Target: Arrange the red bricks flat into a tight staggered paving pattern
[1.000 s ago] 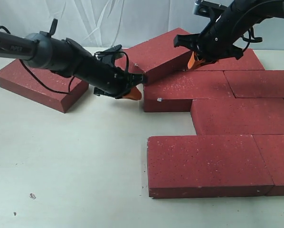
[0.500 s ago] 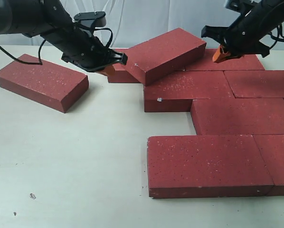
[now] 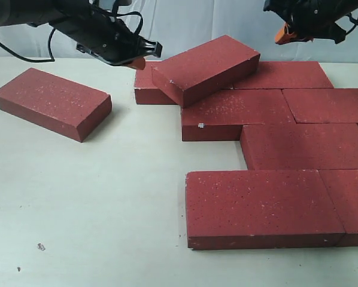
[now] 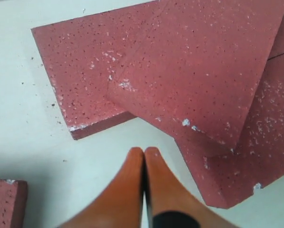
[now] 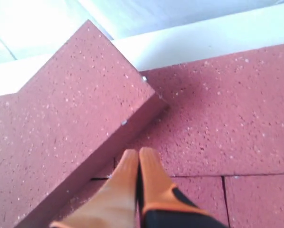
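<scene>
Several dark-red bricks lie flat in staggered rows at the right, among them a front brick [image 3: 260, 206]. One tilted brick [image 3: 206, 67] rests skew on top of the back rows, partly covering a flat brick [image 3: 146, 86] at the back left. Another brick [image 3: 50, 101] lies alone at the left. My left gripper [image 3: 137, 61] hangs shut and holding nothing above the back-left brick [image 4: 80, 80], close to the tilted brick [image 4: 203, 61]. My right gripper [image 3: 281, 34] is shut, holding nothing, raised above the back row [image 5: 227, 118] beside the tilted brick [image 5: 71, 123].
The cream table [image 3: 89, 203] stretches to the front left. A white curtain [image 3: 185, 21] hangs behind the table. A small speck of debris [image 3: 41, 246] lies near the front left edge.
Both arms have drawn up and back from the tilted brick: the left gripper rose toward the back left, the right gripper rose toward the back right. The bricks have stayed put over the last half second.
</scene>
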You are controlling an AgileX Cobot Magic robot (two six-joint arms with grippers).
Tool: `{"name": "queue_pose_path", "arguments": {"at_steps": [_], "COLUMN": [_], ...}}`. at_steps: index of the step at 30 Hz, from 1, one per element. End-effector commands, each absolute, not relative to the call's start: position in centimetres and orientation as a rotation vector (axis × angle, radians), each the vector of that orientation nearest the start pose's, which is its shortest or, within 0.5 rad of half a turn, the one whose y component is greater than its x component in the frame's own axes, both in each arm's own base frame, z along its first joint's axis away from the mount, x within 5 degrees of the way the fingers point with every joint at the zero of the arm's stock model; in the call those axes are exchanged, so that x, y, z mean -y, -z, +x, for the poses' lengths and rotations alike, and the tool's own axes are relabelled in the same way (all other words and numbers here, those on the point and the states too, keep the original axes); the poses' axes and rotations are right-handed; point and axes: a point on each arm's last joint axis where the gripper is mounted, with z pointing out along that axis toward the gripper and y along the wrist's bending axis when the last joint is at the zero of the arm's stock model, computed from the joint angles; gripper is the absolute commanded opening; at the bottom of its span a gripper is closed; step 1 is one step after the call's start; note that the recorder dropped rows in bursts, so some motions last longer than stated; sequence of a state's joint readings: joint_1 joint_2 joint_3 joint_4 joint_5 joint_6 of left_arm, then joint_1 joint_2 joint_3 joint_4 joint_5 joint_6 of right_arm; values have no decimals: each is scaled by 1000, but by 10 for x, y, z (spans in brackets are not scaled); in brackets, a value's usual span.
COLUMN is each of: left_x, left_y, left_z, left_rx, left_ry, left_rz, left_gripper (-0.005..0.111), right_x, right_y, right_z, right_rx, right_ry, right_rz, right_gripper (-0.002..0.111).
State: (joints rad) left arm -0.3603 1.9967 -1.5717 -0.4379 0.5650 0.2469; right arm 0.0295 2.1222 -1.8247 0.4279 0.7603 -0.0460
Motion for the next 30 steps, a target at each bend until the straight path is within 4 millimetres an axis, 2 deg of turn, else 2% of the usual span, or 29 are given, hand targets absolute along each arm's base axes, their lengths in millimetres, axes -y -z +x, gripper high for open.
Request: {"name": "queue_pose_path", "arguments": {"at_steps": [1,10,18,23,30], "left_x": [181,189,194,195,196], "left_y": [-236,-199,-175,-168,-169], "left_z": [420,428,436,440,442], "left_rx": [-2405,-2484,-2493,-2490,-2472], "left_ry": [527,629,711,742,745], "left_rz": [338,215,60,-2,-17], "left_gripper": [0,0,0,0,0], "right_x": [-38,-42,-43,-41,-41], "right_y": [-240,-226,-192,-168,-147], "right_z": [503,540,565,572,574], "right_rx": [-2450,-2374,-2260,-2237,-2252], "right_ry": [-491,-550,-642,-646,-653], "right_rz": [184,193,329,387,422], "right_gripper": [-1,-1,-1,-1,-1]}}
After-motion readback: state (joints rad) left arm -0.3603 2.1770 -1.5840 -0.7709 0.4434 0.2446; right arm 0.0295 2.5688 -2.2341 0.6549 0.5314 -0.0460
